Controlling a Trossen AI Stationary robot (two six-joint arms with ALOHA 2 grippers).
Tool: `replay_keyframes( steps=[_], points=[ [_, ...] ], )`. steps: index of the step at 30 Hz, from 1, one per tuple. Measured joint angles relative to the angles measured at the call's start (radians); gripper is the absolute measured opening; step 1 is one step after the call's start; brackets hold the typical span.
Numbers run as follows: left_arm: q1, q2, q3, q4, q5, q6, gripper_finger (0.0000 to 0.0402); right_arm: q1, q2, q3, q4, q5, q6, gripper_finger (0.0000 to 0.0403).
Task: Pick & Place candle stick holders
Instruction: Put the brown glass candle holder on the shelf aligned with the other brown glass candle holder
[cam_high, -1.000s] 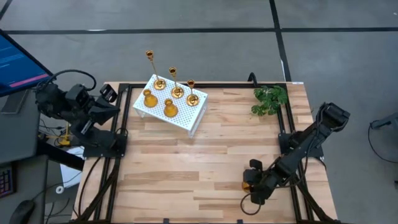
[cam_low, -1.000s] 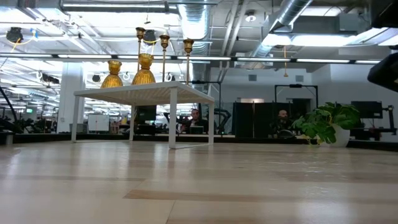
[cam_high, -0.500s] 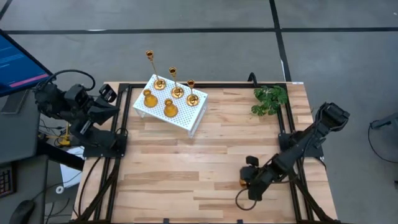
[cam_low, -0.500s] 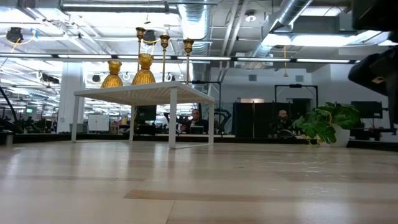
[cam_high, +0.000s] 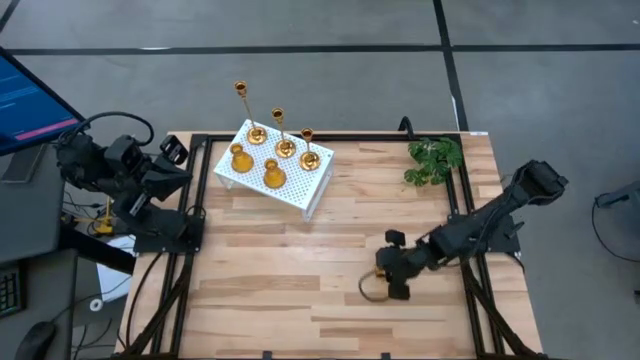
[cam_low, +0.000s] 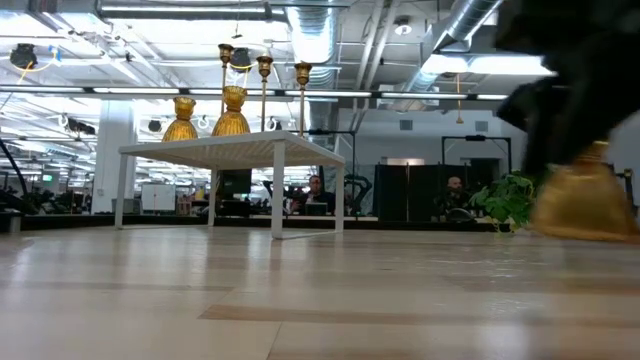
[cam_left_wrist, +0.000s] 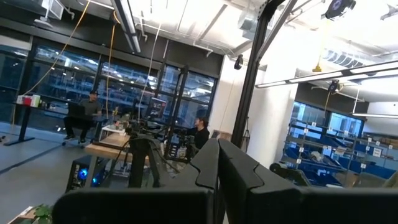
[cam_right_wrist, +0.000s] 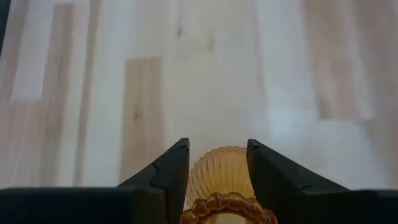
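The right pincer (cam_high: 385, 277) grips a short bell-shaped holder (cam_right_wrist: 225, 185) at the bench's (cam_high: 300, 290) five o'clock. Five holders (cam_high: 268, 150) stand on the white rack (cam_high: 310, 180) at eleven o'clock. The left pincer (cam_left_wrist: 214, 168), fingers together, waits off the bench at nine o'clock.

A grey concrete floor (cam_high: 330, 60) surrounded the pale wooden-plank tabletop (cam_high: 300, 270); silver ceiling ducts (cam_low: 470, 30) and strip lights (cam_low: 200, 92) hung overhead.

I see five candle stick holders (cam_high: 268, 150) on the rack (cam_high: 300, 185) back-left, the plant (cam_high: 433, 162) back-right, and a sixth holder (cam_high: 374, 287) front-right.
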Motion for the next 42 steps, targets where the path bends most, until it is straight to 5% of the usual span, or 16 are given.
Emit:
replay_keyframes(
  steps=[9, 21, 42],
  points=[
    [0.000, 0.000, 0.000, -0.001, 0.000, 0.000, 0.0008, -0.254, -0.063, 0.026, -0.001, -0.126, -0.190, 0.0139],
    [0.000, 0.000, 0.000, -0.004, 0.000, 0.000, 0.0008, -0.524, -0.054, 0.232, -0.023, -0.255, -0.352, 0.0139],
    [0.000, 0.000, 0.000, -0.004, 0.000, 0.000, 0.0008, -0.680, 0.498, 1.087, -0.359, -0.364, -0.685, 0.0139]
  ],
)
